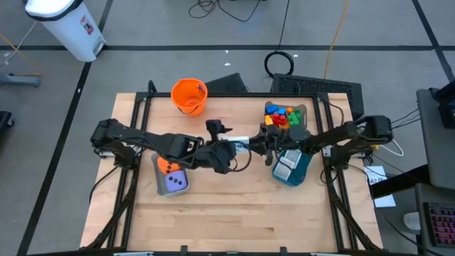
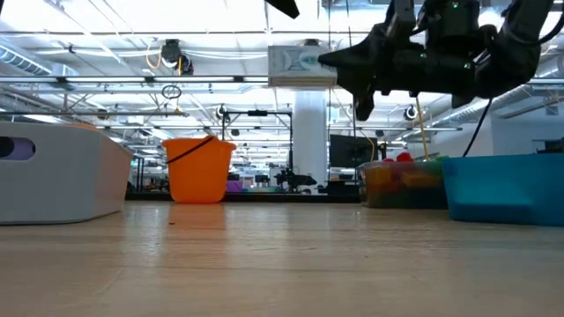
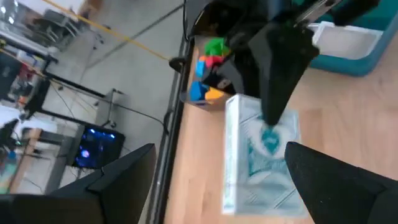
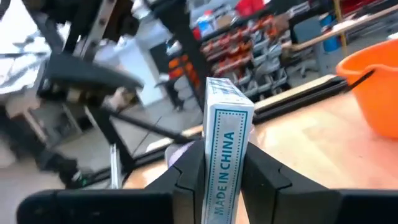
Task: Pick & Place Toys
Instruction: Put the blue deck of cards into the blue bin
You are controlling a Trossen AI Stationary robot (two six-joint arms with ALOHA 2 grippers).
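Observation:
A white and teal card box (image 1: 239,146) hangs over the middle of the table, with my right gripper (image 1: 257,144) shut on it. My left gripper (image 3: 217,149) stands open just left of and above the box (image 3: 261,155), one finger on either side of it and apart from it. Bright plastic blocks (image 1: 282,116) fill a clear tub at the far right. An orange die (image 1: 165,168) and a purple die (image 1: 177,183) lie in the grey bin (image 1: 158,186). White cards (image 1: 286,165) lie in the teal bin (image 1: 298,174). My right gripper pinches the card box between its two fingers (image 4: 261,177), one on each broad face, at the end nearest the wrist (image 4: 224,168). The fingers come about level from the table's right side and lie along the box. The box (image 2: 301,63) is lifted clear of the table and sticks out leftward.
An orange bucket (image 1: 188,96) stands at the table's far edge, left of the middle. The two arms meet over the table's middle. Bare wood (image 1: 234,213) lies along the near side. Metal frame rails (image 1: 131,178) run along both side edges.

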